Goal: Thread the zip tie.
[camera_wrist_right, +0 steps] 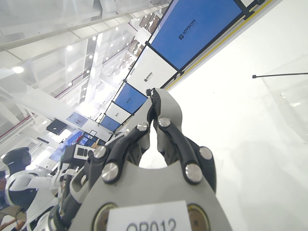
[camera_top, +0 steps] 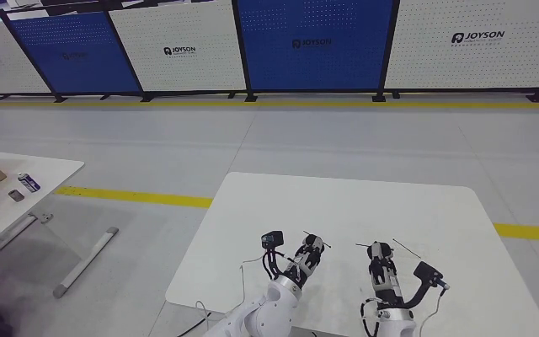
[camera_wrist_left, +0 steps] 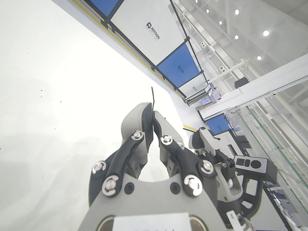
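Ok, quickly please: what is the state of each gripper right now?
Left gripper: closed, pinching a black zip tie strap that sticks out past its tips.
Right gripper: closed on a zip tie head at its tips.

You're in a big industrial hall, a factory floor or robot test bay rather than a home. Blue and white perforated partition panels point(camera_top: 316, 42) fence a bare grey floor point(camera_top: 337, 139) marked with yellow lines point(camera_top: 135, 197). Rows of lamps point(camera_wrist_left: 266, 33) hang from a high ceiling, and the white robot point(camera_wrist_right: 26, 183) parts close by are your own left arm.
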Controlling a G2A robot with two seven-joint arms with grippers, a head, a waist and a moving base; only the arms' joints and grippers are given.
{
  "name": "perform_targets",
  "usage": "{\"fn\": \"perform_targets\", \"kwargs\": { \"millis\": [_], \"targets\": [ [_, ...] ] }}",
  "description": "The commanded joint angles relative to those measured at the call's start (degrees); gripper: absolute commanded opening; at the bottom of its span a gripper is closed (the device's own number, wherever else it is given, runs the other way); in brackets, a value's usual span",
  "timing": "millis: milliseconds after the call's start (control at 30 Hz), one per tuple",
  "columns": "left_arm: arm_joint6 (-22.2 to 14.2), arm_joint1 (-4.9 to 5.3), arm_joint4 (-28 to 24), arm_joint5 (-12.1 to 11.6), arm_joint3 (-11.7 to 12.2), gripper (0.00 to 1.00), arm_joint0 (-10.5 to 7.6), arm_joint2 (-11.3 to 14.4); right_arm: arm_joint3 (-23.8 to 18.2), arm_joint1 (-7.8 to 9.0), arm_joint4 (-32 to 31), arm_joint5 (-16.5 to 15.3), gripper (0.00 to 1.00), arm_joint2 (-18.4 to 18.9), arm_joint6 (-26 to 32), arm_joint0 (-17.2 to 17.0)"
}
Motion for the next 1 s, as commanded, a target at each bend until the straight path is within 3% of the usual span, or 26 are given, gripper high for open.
{"fn": "perform_targets", "kwargs": {
  "millis": [0,133,233,367,467,867,967],
  "targets": [
    [0.0,0.0,0.0,0.0,0.0,0.0,0.0,0.0,0.0,0.0,0.0,0.0,0.0,0.0,-0.1,0.0],
    [0.0,0.0,0.0,0.0,0.0,0.0,0.0,0.0,0.0,0.0,0.0,0.0,0.0,0.0,-0.1,0.0],
    [0.0,0.0,0.0,0.0,0.0,0.0,0.0,0.0,-0.4,-0.07,2.8,-1.8,0.0,0.7,1.9,0.0],
    [0.0,0.0,0.0,0.0,0.0,0.0,0.0,0.0,0.6,-0.21,10.6,-8.1,0.0,2.2,5.8,0.2],
    [0.0,0.0,0.0,0.0,0.0,0.0,0.0,0.0,2.1,-0.35,13.3,-9.8,0.0,2.7,7.8,0.7],
    [0.0,0.0,0.0,0.0,0.0,0.0,0.0,0.0,3.3,-0.66,14.5,-8.8,0.0,2.3,9.0,1.6],
    [0.0,0.0,0.0,0.0,0.0,0.0,0.0,0.0,3.7,-0.89,14.6,-6.4,0.0,2.0,9.7,2.1]
  ]
}}
